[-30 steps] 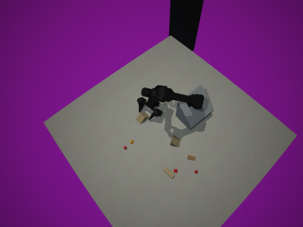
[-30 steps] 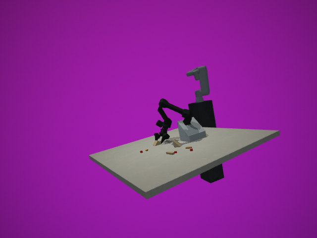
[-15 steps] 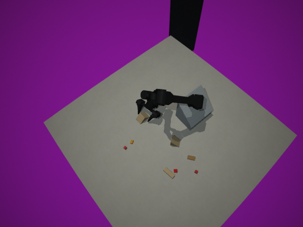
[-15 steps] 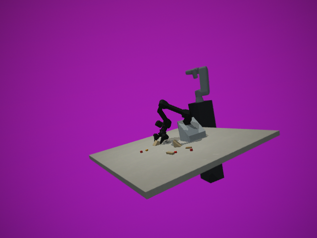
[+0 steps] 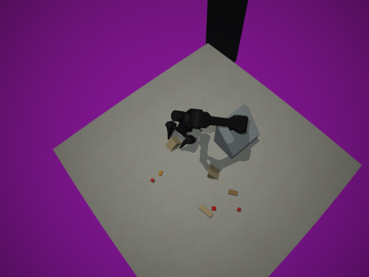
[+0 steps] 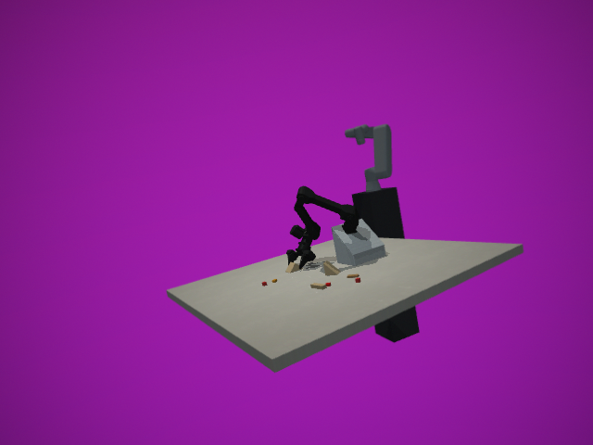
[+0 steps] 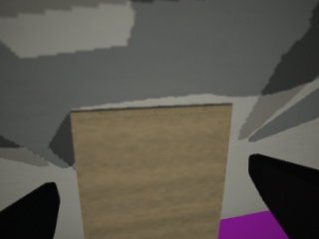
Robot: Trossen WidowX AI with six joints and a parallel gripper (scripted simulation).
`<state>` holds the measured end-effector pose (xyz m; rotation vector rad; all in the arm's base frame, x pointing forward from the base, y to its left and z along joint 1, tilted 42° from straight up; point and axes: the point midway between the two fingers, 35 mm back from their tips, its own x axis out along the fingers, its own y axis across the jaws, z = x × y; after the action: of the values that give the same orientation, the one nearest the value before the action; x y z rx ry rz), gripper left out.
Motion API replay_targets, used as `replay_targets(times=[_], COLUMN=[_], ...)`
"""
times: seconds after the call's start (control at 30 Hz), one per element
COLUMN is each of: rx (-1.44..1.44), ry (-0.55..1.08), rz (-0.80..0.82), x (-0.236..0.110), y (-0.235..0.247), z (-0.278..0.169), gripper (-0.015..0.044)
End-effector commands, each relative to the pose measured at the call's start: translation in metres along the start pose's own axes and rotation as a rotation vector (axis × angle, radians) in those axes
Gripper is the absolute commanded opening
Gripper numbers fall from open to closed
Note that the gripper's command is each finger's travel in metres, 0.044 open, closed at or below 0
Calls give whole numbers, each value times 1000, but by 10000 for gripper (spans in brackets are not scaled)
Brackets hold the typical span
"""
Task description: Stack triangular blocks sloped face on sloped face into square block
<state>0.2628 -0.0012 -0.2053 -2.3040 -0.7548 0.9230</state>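
Observation:
One tan triangular block (image 5: 170, 145) (image 6: 291, 268) (image 7: 150, 139) stands on the table near the arm. My gripper (image 5: 174, 142) (image 6: 296, 266) (image 7: 156, 177) is open and empty, pointing down at this block. In the wrist view one broad face of the block fills the lower middle, with a fingertip on each side and a gap at both sides. The block's lower end is cut off by the wrist frame. The other triangular block (image 5: 213, 172) (image 6: 330, 268) rests on the table apart from it, its sloped face showing. The two blocks do not touch.
A grey wedge-shaped base (image 5: 223, 143) (image 6: 366, 253) carries the arm. An orange piece (image 5: 160, 172) and a red cube (image 5: 152, 180) lie beyond the near block. A brown bar (image 5: 233, 192), a tan strip (image 5: 205, 210) and two red cubes (image 5: 213, 208) (image 5: 238, 209) lie past the other block.

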Motion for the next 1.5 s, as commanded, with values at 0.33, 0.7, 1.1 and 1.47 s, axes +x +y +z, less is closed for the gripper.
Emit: replay_targets(times=[0.33,0.7,1.1,1.47], rx=[-2,-2,-2,0], ry=[2,2,2,0], rz=[5,5,5,0], x=[0,0,0,0], y=[1,1,1,0], z=[-1,-1,-1,0], gripper=[440,440,440,275])
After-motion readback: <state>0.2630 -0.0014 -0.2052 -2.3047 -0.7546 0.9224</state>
